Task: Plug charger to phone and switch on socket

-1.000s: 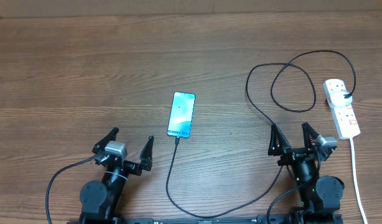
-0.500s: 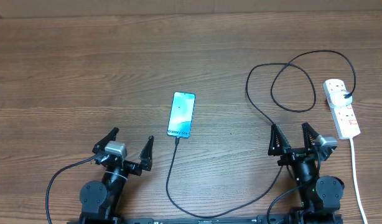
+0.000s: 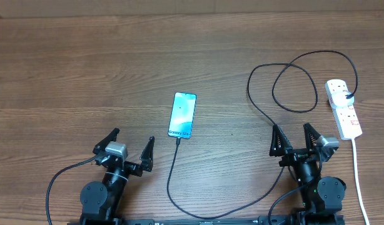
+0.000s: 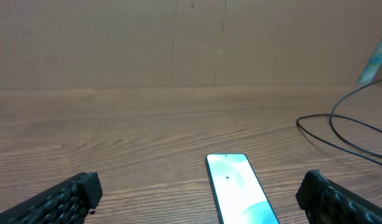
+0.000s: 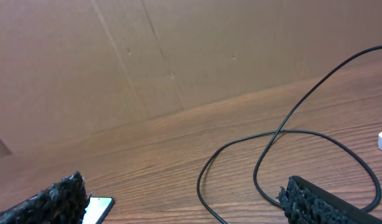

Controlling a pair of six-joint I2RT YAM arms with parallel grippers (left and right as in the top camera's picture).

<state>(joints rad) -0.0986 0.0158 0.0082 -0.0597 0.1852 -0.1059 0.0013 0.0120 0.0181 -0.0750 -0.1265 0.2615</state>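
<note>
The phone [image 3: 182,115] lies screen up at the table's middle, its screen lit blue-white; it also shows in the left wrist view [image 4: 237,186] and at the right wrist view's edge [image 5: 97,208]. The charger cable [image 3: 173,181] runs from the phone's near edge along the front, then loops [image 3: 292,81] to a white plug in the socket [image 3: 343,107], a white power strip at the right. The cable also shows in the right wrist view [image 5: 265,149]. My left gripper [image 3: 129,145] is open and empty near the phone's front left. My right gripper [image 3: 295,139] is open and empty left of the strip.
A white cord [image 3: 359,181] runs from the power strip toward the front edge. A brown cardboard wall [image 4: 178,43] stands behind the table. Both arm bases sit at the front edge.
</note>
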